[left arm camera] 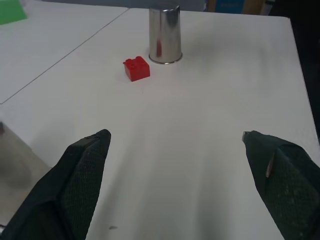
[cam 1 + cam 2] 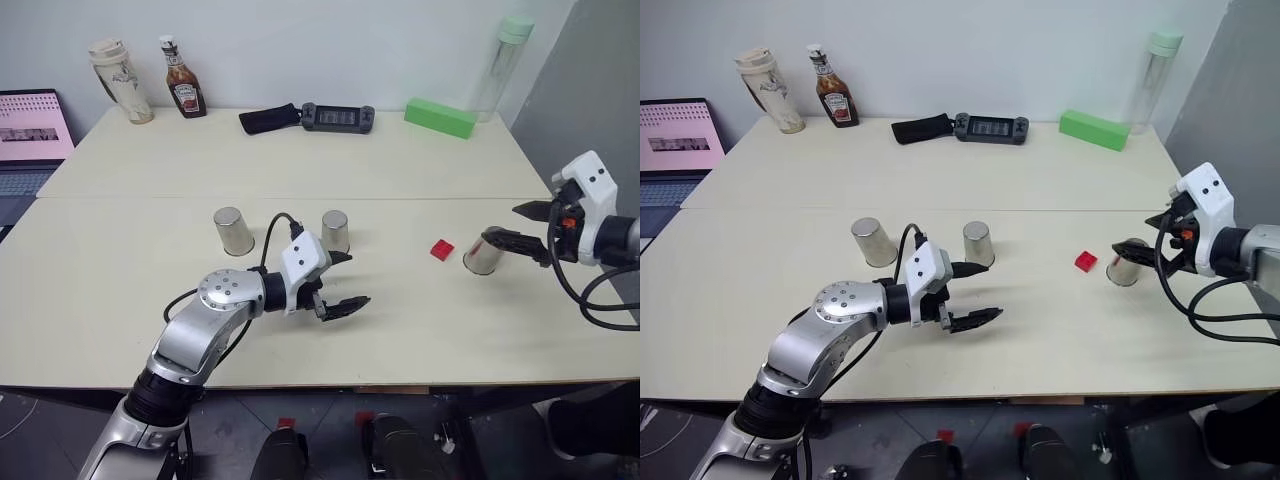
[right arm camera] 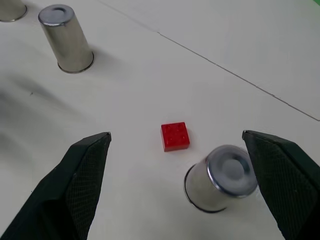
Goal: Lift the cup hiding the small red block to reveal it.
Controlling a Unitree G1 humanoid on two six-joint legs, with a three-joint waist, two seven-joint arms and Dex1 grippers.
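Pale tabletop [image 2: 120, 290] fills the left eye view, with a laptop, a ketchup bottle and a tall jar along its far edge. Two spare silver cups [image 2: 233, 230] stand upside down near the middle, well apart from the action. On the right, the cup [image 2: 483, 255] stands mouth-down just beside the small red block [image 2: 441, 249], which lies bare on the surface. That suggests the cup was set aside so the block would show; the reveal looks done. The right end effector [image 2: 520, 226] hangs just above the cup with its fingers spread wide and nothing between them. The left end effector [image 2: 345, 282] hovers over the middle of the tabletop, fingers apart and empty, apparently idle.

From the right eye view the same layout reads clearly: cup and block are near each other but not touching.

Seen from the left wrist, the cup stands upright on its rim, its long axis vertical, closed base up and mouth against the tabletop. The block sits flat beside it, studs up. Both black fingers [image 1: 75, 175] stand wide apart.

Looking down from the right wrist, the cup's closed end faces the camera, so its axis points up toward the end effector. The block lies square between the two spread fingers [image 3: 85, 170].
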